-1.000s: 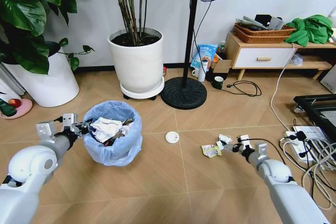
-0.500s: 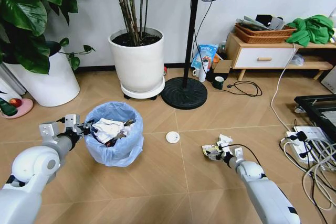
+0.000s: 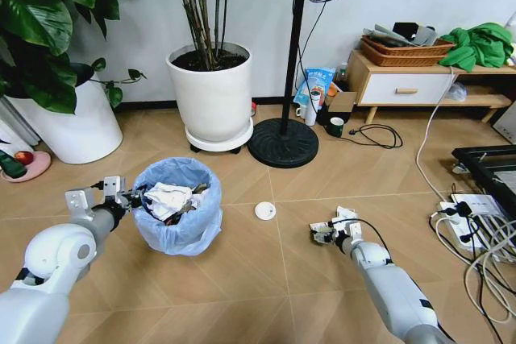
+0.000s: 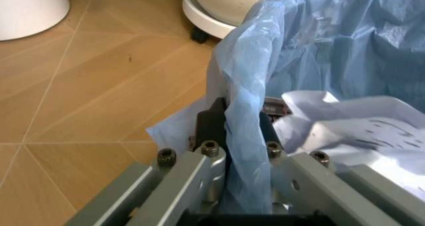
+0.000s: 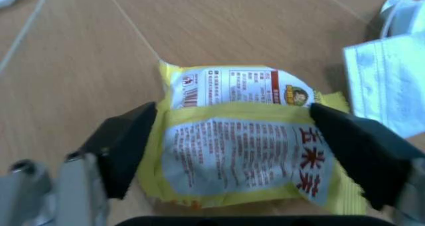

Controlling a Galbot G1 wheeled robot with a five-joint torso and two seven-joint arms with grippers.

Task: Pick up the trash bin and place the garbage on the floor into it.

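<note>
**Bin held at the rim; open gripper set over a wrapper**

The bin (image 3: 177,205) stands left of centre in the head view, on the floor (image 3: 266,279), lined with a light-blue bag (image 4: 319,37) and already holding crumpled paper (image 3: 165,197). The left gripper (image 3: 121,196) is placed at the bin's left rim. In the left wrist view its jaws are seen closed on the rim, with a fold of the bag pinched between them. The bag is thin and slack, so a hold on film alone would probably slip or tear; the stiffer rim beneath is judged the proper place of grip.

The right gripper (image 3: 326,235) is lowered to the floor right of centre. In the right wrist view its two dark fingers (image 5: 126,146) are spread apart, one on each side of a yellow wrapper (image 5: 246,156) lying flat on the planks. Whether the pads touch the wrapper's edges cannot be told. The wrapper appears light, soft and flat, with little height to take hold of; it is judged that a pinch along its length, letting the foil buckle upward, would serve best. Some slipperiness is to be expected.

A white mask (image 5: 391,81) lies just beside the wrapper. A white disc (image 3: 264,210) rests between bin and wrapper, well apart from both. Neither piece looks fragile.
</note>
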